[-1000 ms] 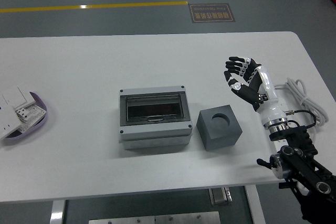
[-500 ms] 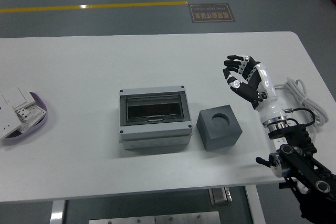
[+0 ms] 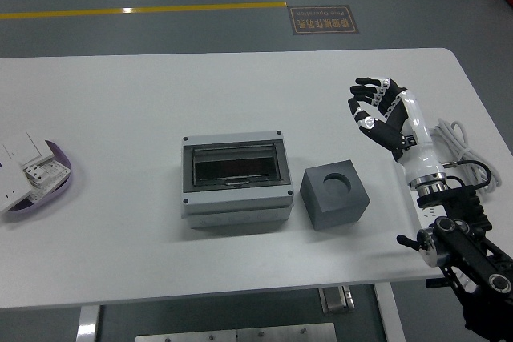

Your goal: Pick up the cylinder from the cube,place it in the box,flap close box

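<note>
A dark grey cube (image 3: 334,195) with a round hole in its top sits right of centre on the white table (image 3: 120,94). No cylinder shows in the hole or anywhere else. To its left lies a grey box (image 3: 234,179) with a dark transparent flap lying shut over it. My right hand (image 3: 372,108) hovers up and to the right of the cube, apart from it, fingers spread and slightly curled, holding nothing. The left arm is out of view.
A purple-rimmed dish (image 3: 50,178) with white switch parts rests at the table's left edge. A white cable (image 3: 459,143) loops near the right edge behind my forearm. A yellow floor line (image 3: 144,10) runs beyond the table.
My right hand has drifted slightly up and to the right, away from the cube. The cube and box have not moved.
</note>
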Motion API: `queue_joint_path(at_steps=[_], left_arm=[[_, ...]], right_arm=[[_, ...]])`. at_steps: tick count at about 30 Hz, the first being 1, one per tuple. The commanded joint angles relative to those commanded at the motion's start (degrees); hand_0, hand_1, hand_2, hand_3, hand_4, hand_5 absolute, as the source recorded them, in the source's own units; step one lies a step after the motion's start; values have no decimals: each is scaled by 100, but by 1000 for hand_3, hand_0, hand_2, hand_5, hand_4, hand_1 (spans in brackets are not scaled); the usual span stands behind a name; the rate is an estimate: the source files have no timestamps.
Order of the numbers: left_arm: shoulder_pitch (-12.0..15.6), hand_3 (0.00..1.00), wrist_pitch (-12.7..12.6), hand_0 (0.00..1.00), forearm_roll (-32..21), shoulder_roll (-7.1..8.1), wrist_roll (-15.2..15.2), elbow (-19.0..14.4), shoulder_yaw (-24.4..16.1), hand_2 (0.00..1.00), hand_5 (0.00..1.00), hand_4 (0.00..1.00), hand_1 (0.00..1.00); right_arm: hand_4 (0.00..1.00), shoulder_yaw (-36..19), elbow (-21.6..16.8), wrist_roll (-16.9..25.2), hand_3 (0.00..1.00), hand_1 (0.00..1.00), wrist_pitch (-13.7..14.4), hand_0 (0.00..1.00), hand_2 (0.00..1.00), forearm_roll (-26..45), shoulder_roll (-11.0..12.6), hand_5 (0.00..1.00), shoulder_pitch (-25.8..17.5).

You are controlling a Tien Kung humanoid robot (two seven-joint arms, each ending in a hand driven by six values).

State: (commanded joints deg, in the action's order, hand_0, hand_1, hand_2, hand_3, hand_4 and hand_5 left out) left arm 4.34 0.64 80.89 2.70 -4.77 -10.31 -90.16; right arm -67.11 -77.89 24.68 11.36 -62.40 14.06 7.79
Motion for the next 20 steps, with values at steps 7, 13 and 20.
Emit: queue_joint_path(at_steps=[7,13,20], left_arm=[[-29,640,-42,589,-64,-3,-103,0,96,615,158,691,617],[-36,640,-124,591,-93,-4,-207,0,163,615,168,698,617],[-61,641,-141,590,-60,8,-233,0,145,614,173,692,617]], right_arm=[[728,-43,9,-26,598,639,15,703,592,-41,-4,75,-7],[727,-97,2,-57,598,638,11,704,591,-60,-8,74,-12],[725,-106,-21,-74,598,638,-10,703,591,-74,-23,80,-5]])
